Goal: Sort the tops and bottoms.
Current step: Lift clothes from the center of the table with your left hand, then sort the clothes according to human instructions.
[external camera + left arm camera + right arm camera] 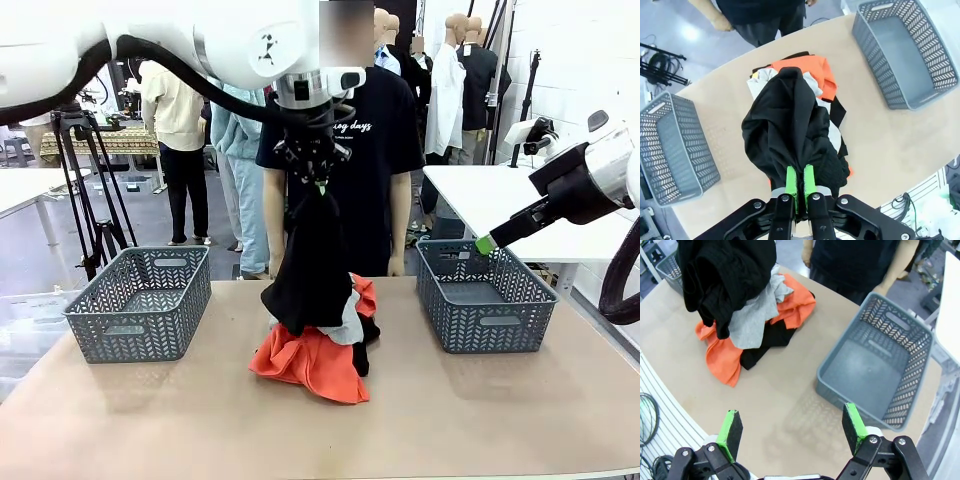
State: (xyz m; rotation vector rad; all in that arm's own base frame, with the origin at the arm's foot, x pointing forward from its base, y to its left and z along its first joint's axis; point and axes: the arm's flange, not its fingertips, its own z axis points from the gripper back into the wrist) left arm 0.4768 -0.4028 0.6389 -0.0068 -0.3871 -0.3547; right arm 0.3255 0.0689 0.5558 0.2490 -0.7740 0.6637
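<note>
Black bottoms point(312, 270) hang lifted over worktop point(150, 420) centre.
Left pincer point(800, 181) pinches their upper fold; lower end drapes on orange top point(305, 362) and grey top point(757, 317). Right pincer point(792, 432) spread, empty, near right basket point(490, 325).

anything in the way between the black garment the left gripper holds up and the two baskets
Toward the left basket, nothing visible: bare table, and the basket looks empty. The right basket looks empty too, but the open right gripper hangs by its rim. The black garment, clamped in the left gripper, trails onto the pile.
</note>
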